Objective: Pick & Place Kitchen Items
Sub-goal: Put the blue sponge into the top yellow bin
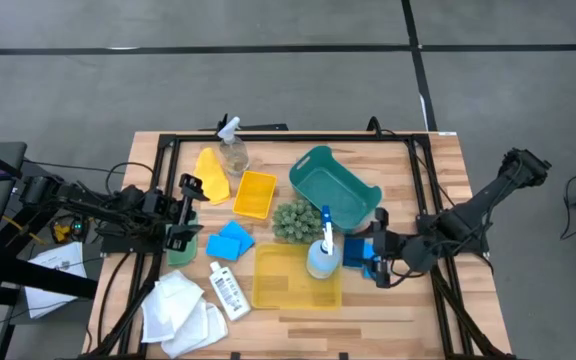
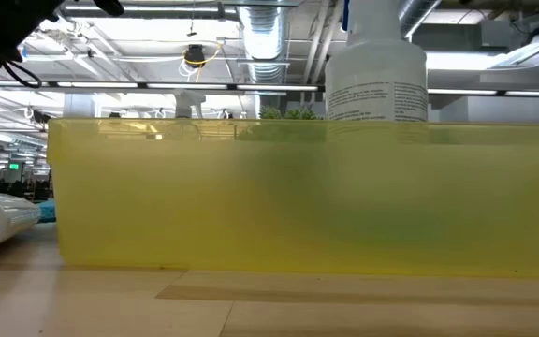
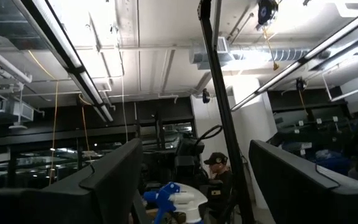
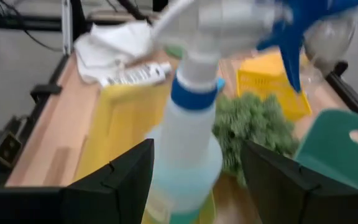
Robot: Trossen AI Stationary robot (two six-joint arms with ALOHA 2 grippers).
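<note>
Right gripper (image 1: 368, 254) is open before the blue-capped spray bottle (image 1: 322, 252) upright in the near yellow bin (image 1: 278, 285); reaching seems in hand, so next comes closing the jaws.

light: even overhead, soft shadows | right wrist: spray bottle (image 4: 188, 134) blurred, perhaps motion | ceiling glare

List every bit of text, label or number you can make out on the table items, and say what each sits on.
No text can be read in full.
Spray bottle in the large yellow bin: a printed label, lines too small to read.
Small white bottle lying by the white cloths: dark print, blurred.
Papers beside the table: print too small to read.
</note>
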